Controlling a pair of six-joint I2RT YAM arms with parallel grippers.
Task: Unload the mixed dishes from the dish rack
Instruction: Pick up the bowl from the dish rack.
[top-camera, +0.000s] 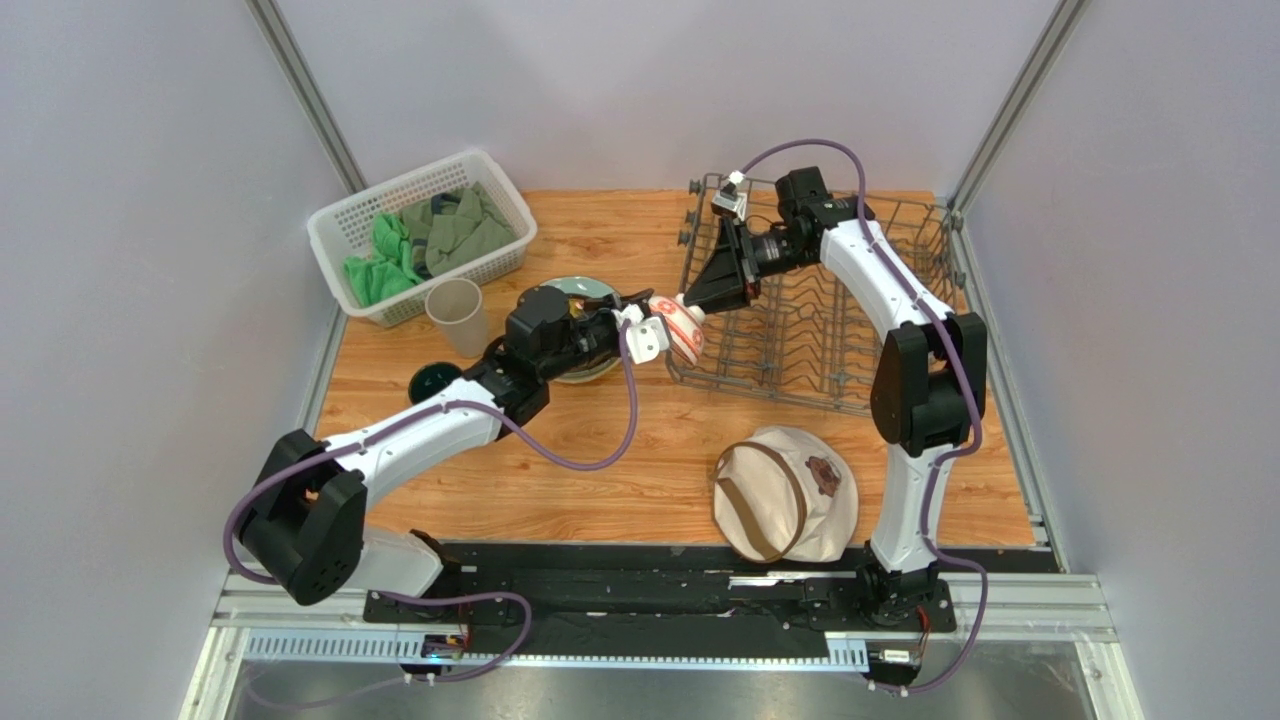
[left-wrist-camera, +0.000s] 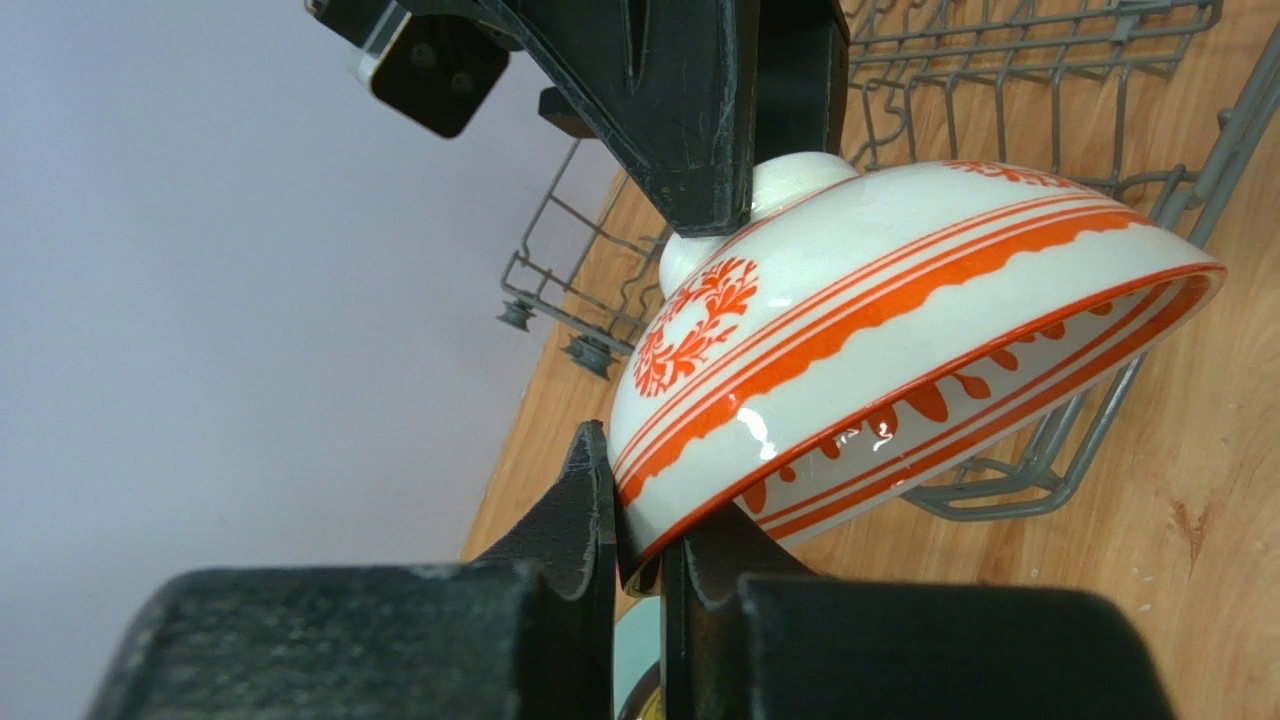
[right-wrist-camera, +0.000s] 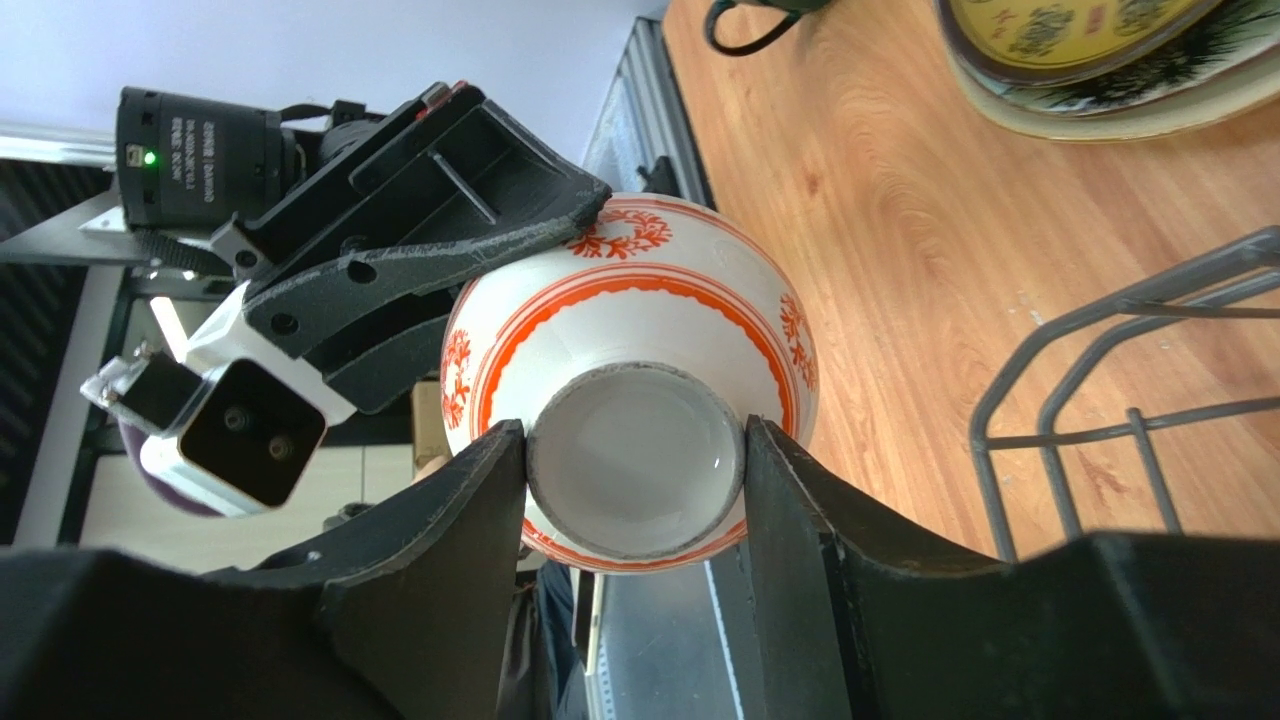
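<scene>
Red-orange-and-white patterned bowl (top-camera: 684, 329): one, held in the air on its side, just off the left edge of the dish rack (top-camera: 812, 338), between the rack and the stacked plates.

Left hand (left-wrist-camera: 643, 548): fingers closed onto the bowl's rim, one inside and one outside. Right hand (right-wrist-camera: 639, 465): partly closed, one finger against each side of the bowl's foot ring; the bowl is thus gripped by both hands at once.

Edges: the rack, one, stands in the far right corner of the wooden surface (top-camera: 661, 480), its right side close to the side rail; a white lattice basket (top-camera: 496, 168), one, holding green cloths, sits in the far left corner. Open wood lies in the middle near part, between the left arm and the beige hat (top-camera: 781, 495), one, near the right arm's base.

Left of the bowl: beige tumbler (top-camera: 455, 317), one, upright beside the basket; dark green mug (top-camera: 431, 381), one, near the left edge; pale green plate (top-camera: 583, 288), mostly under the left arm; the right wrist view shows a yellow-patterned plate (right-wrist-camera: 1074, 27) on a cream plate (right-wrist-camera: 1142, 105); the full plate count cannot be told.
</scene>
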